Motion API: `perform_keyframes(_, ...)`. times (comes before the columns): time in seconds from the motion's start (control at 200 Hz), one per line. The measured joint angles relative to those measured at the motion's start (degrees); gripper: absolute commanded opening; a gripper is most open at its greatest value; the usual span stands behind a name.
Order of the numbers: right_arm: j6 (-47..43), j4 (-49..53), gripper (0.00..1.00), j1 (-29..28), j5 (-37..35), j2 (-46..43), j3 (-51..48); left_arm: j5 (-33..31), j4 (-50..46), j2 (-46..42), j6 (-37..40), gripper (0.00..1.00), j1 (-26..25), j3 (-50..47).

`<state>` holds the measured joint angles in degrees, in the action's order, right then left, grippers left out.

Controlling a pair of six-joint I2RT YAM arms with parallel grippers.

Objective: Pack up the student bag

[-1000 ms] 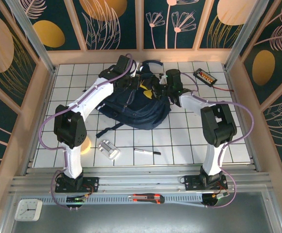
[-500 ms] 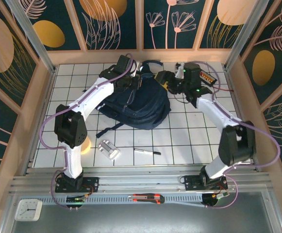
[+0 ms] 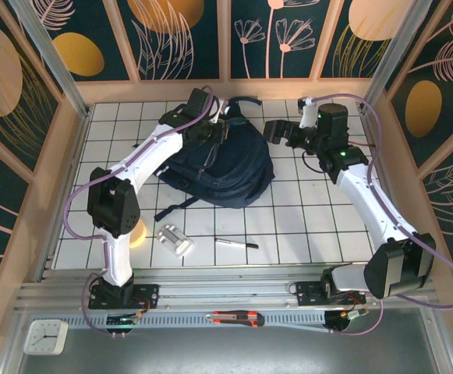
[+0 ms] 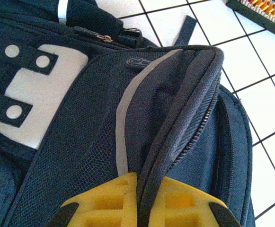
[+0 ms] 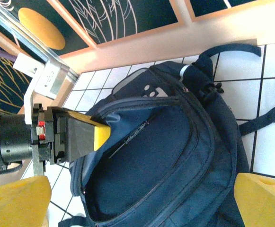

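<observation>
One student bag (image 3: pixel 218 167) on table (image 3: pixel 304 218), left gripper (image 4: pixel 149 187) pinching its flap edge, right gripper (image 3: pixel 279 131) spread wide

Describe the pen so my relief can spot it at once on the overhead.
Find the student bag, the big navy mass mid-table. Between it and the table's near edge, the pen lies flat on the white tiles. It is a thin pale stick with a dark end, unlike the chunky silver block to its left.
</observation>
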<state>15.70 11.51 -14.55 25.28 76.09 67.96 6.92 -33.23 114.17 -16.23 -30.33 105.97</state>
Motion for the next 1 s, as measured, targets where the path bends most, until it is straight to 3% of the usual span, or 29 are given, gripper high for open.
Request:
perform_keyframes(0.25, -7.10, 7.69, 0.94, -1.73, 1.49, 0.33, -1.05, 0.00, -0.02, 0.00, 0.00, 0.00, 0.00, -0.07)
perform_keyframes(0.555, -30.99, 17.14, 0.90, -25.38, -8.81, 2.10, -9.55, 0.04, 0.02, 0.00, 0.00, 0.00, 0.00, -0.74)
perform_keyframes(0.686, -36.76, 19.50, 0.82, -29.22, -12.59, 5.25, -11.89, 0.15, 0.02, 0.00, 0.00, 0.00, 0.00, -0.85)
perform_keyframes(1.001, -42.27, 19.85, 0.76, -35.80, -18.78, 12.31, -15.28, 0.15, 0.02, 0.00, 0.00, 0.00, 0.00, -1.20)
